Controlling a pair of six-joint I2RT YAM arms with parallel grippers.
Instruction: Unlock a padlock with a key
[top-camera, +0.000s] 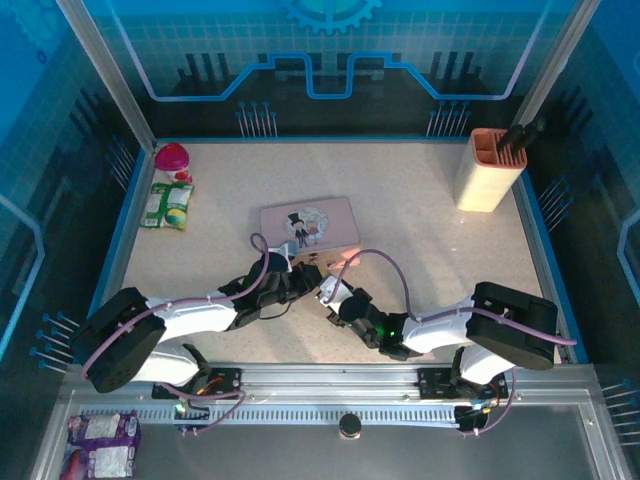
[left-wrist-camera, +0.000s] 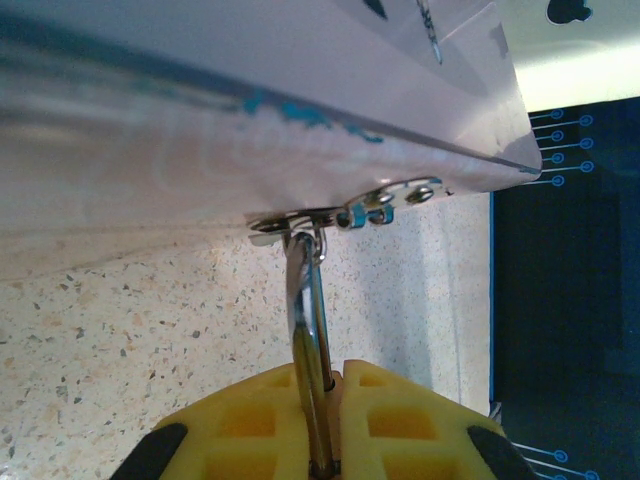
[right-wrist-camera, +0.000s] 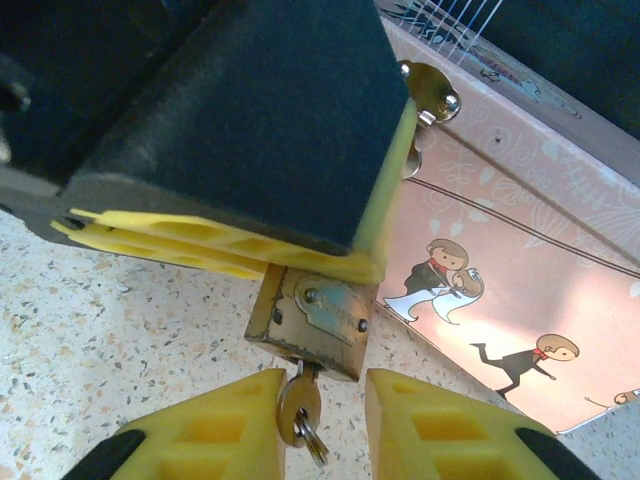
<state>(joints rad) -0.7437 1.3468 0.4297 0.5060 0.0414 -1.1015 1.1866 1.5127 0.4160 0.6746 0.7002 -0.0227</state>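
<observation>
Noted left tool (left-wrist-camera: 325, 385) clamped shut on the shackle (left-wrist-camera: 306, 320) of the padlock (right-wrist-camera: 312, 318), hung on the pink tin (right-wrist-camera: 520, 270). Found right tool (right-wrist-camera: 328, 405) open astride the key (right-wrist-camera: 298, 408) in its keyhole, not yet pinching. Could skid off the thin key head if closed off-centre.

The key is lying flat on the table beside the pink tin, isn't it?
Not lying flat. The right wrist view shows the key stuck into the bottom of the padlock, beside the pink tin.
</observation>
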